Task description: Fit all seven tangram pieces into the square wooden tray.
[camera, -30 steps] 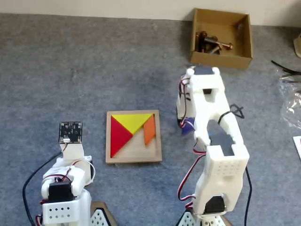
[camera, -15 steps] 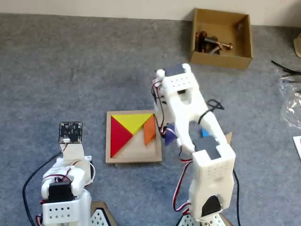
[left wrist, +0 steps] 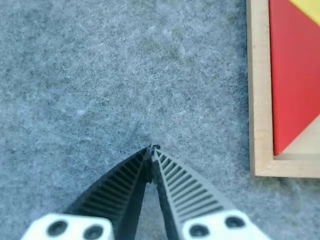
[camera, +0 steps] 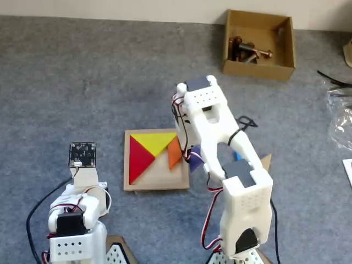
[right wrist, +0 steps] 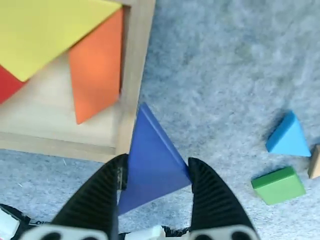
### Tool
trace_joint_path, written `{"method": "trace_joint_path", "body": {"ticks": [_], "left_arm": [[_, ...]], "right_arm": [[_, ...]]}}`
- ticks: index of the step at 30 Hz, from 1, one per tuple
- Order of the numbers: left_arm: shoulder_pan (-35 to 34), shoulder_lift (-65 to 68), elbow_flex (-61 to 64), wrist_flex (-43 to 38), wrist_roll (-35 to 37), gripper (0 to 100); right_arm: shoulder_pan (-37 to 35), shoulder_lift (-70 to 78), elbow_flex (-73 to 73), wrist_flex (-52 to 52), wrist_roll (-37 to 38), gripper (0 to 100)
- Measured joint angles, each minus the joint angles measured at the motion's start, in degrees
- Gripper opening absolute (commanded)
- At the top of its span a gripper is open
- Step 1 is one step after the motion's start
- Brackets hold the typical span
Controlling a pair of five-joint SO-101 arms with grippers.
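Note:
The square wooden tray [camera: 157,187] lies mid-table and holds a red triangle [camera: 138,159], a yellow triangle [camera: 155,142] and an orange parallelogram [camera: 175,151]. My right gripper [right wrist: 152,167] is shut on a dark blue triangle [right wrist: 150,162], held just above the tray's right rim [right wrist: 131,95]; the piece [camera: 194,158] peeks out under the arm from above. On the carpet lie a light blue triangle [right wrist: 289,136], a green block [right wrist: 278,185] and a tan piece [right wrist: 315,162]. My left gripper [left wrist: 151,149] is shut and holds nothing, over bare carpet left of the tray [left wrist: 259,100].
A cardboard box [camera: 258,44] with metal parts stands at the back right. Cables and a plastic bag [camera: 341,115] lie at the right edge. A small black board [camera: 82,154] sits on the left arm, left of the tray.
The right arm has swung left with the dark blue triangle, from right of the tray to its right rim. The left arm has stayed still.

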Motion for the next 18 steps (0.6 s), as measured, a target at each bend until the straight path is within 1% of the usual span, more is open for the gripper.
{"method": "trace_joint_path", "body": {"ticks": [7,15,18], "left_arm": [[0.00,0.00,0.00,0.00,0.00,0],[0.00,0.00,0.00,0.00,0.00,0],[0.00,0.00,0.00,0.00,0.00,0]], "right_arm": [[0.09,0.00,0.00,0.00,0.00,0.5],[2.02,-0.09,0.00,0.00,0.00,0.5],[2.02,-3.08,0.00,0.00,0.00,0.5]]}}
